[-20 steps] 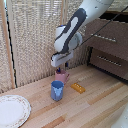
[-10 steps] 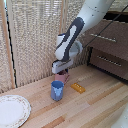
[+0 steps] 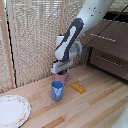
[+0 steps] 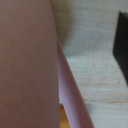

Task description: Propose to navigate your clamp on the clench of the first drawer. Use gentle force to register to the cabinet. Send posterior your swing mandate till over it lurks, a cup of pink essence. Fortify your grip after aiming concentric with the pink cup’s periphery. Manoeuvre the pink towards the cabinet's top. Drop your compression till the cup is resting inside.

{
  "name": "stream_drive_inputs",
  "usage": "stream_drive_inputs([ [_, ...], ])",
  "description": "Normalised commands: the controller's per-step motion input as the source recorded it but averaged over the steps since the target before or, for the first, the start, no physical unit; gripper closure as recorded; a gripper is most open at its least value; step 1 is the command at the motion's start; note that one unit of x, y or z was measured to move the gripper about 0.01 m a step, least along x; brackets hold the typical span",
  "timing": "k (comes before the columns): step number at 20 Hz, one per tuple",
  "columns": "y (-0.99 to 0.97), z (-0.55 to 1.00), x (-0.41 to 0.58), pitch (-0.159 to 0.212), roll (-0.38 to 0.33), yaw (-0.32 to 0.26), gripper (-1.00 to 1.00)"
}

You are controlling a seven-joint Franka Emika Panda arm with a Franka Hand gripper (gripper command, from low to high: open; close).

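On the wooden table (image 3: 95, 102), clamp (image 3: 61, 73) sits down over pink cup (image 3: 62, 78), just behind blue cup (image 3: 57, 90); cabinet (image 3: 107, 45) well apart at the exterior view's right. Fingers are wide open; the cup is not gripped yet. Risks: off-centre grip tips the cup; a low carry knocks the blue cup or yellow block (image 3: 77, 88). Wrist view shows pink wall (image 4: 25, 65) filling the left half, pale background on the right and one dark finger (image 4: 121, 42). Exterior view alone shows neighbours, plate (image 3: 12, 110), cabinet.
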Motion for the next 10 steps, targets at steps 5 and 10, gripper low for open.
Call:
stream_drive_inputs([
  [5, 0.11, 0.00, -0.140, -0.004, -0.009, 0.000, 1.00],
  [10, 0.13, 0.06, -0.297, -0.027, -0.009, -0.168, 1.00],
])
